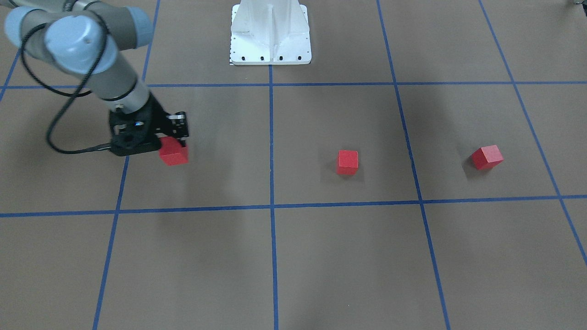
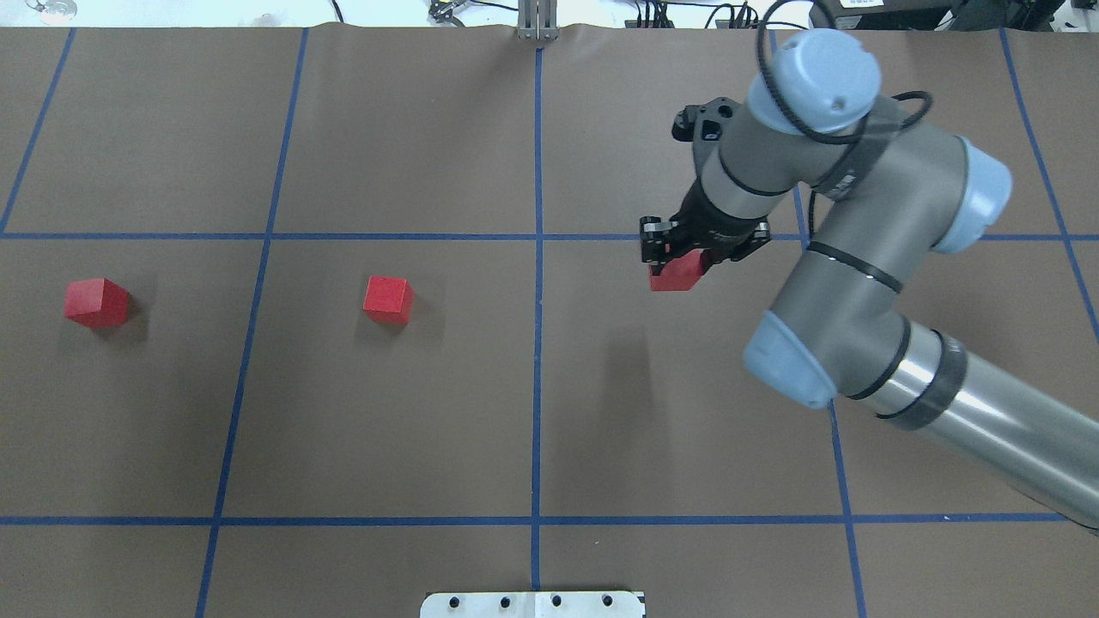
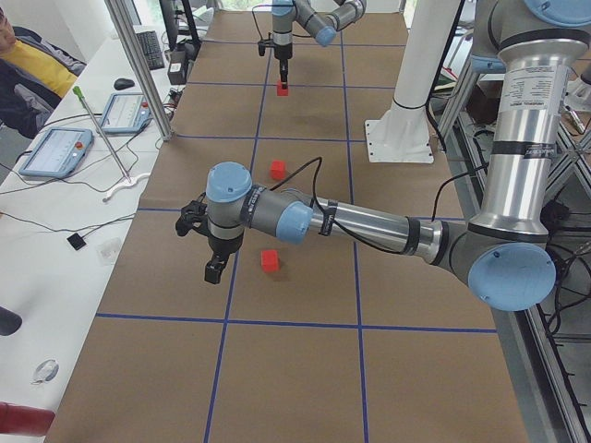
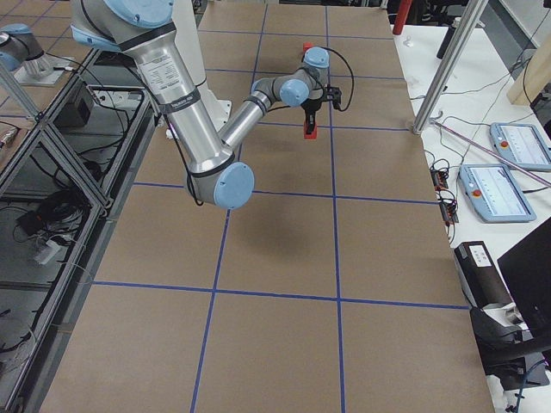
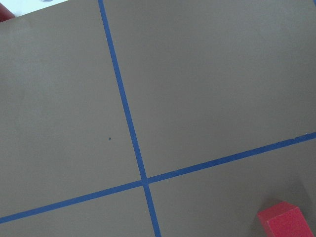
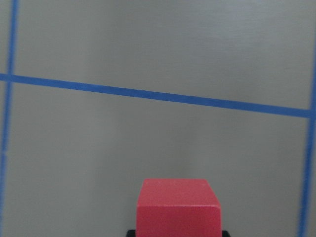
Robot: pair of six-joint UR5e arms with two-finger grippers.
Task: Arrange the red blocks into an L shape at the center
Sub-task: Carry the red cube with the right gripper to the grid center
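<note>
The right tool (image 2: 678, 257) was clamped on one red block (image 2: 676, 278) above the worktop (image 2: 412, 412), in the grid square just to the robot's right of the centre tape line (image 2: 537, 360). The second red block (image 2: 388, 299) rested in the square on the line's other side (roughly aligned with the grid). The third red block (image 2: 96, 302) lay one square further left, rotated. The left tool (image 3: 214, 270) hung near it; its opening could not be determined.
</note>
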